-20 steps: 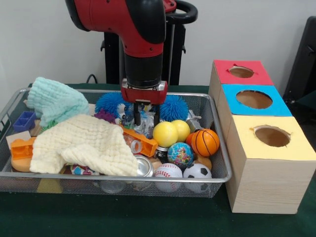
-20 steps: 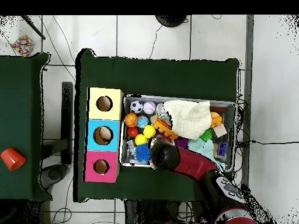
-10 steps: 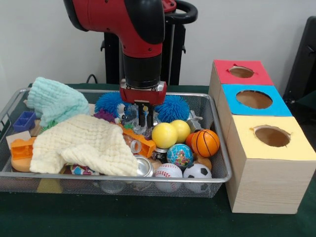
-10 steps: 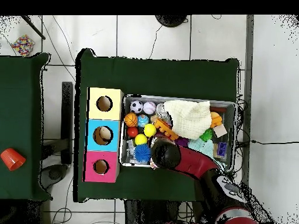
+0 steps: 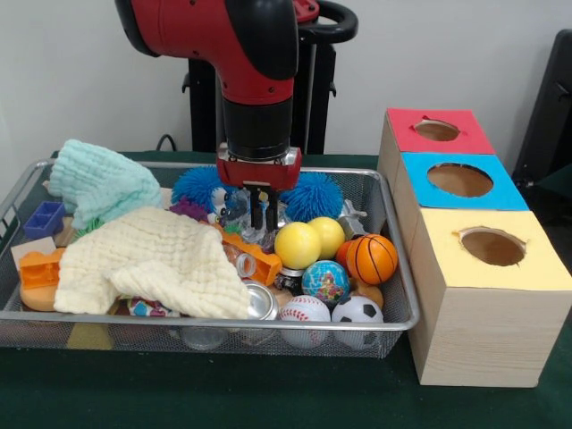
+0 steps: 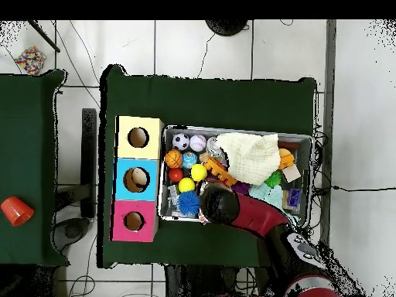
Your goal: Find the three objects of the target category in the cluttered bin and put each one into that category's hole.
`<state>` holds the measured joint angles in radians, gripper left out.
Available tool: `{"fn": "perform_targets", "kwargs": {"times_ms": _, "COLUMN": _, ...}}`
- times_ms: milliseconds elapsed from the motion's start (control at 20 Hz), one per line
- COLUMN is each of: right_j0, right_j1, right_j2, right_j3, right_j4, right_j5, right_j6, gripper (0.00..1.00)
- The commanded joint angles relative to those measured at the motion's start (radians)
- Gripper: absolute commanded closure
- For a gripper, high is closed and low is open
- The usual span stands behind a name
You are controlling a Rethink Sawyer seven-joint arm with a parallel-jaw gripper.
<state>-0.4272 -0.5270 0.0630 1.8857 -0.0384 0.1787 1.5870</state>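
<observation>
In the front view, the wire bin holds a mint cloth at far left and a cream cloth over the clutter beside it. At the middle, the gripper hangs low among the toys between two blue spiky balls, fingers drawn close, though I cannot tell whether they grip anything. Right of it lie two yellow balls, a basketball, a globe ball, a baseball and a soccer ball, then the red, blue and yellow holed boxes on the table.

A robot lab: green-clothed table, tiled floor, trailing cables.
</observation>
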Motion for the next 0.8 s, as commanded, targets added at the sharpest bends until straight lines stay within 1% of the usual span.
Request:
{"fn": "perform_targets", "kwargs": {"times_ms": 50, "right_j0": -0.019, "right_j1": 0.023, "right_j2": 0.05, "right_j3": 0.042, "right_j4": 0.0, "right_j5": 0.063, "right_j6": 0.131, "gripper": 1.0}}
{"fn": "perform_targets", "kwargs": {"times_ms": 200, "right_j0": -0.024, "right_j1": -0.026, "right_j2": 0.066, "right_j3": 0.092, "right_j4": 0.004, "right_j5": 0.068, "right_j6": 0.14, "gripper": 1.0}}
{"fn": "perform_targets", "kwargs": {"times_ms": 350, "right_j0": -0.044, "right_j1": -0.066, "right_j2": 0.098, "right_j3": 0.139, "right_j4": 0.011, "right_j5": 0.075, "right_j6": 0.142, "gripper": 1.0}}
{"fn": "perform_targets", "kwargs": {"times_ms": 650, "right_j0": -0.111, "right_j1": -0.114, "right_j2": 0.199, "right_j3": 0.227, "right_j4": 0.028, "right_j5": 0.072, "right_j6": 0.142, "gripper": 1.0}}
{"fn": "perform_targets", "kwargs": {"times_ms": 800, "right_j0": -0.132, "right_j1": -0.141, "right_j2": 0.233, "right_j3": 0.263, "right_j4": 0.036, "right_j5": 0.074, "right_j6": 0.148, "gripper": 1.0}}
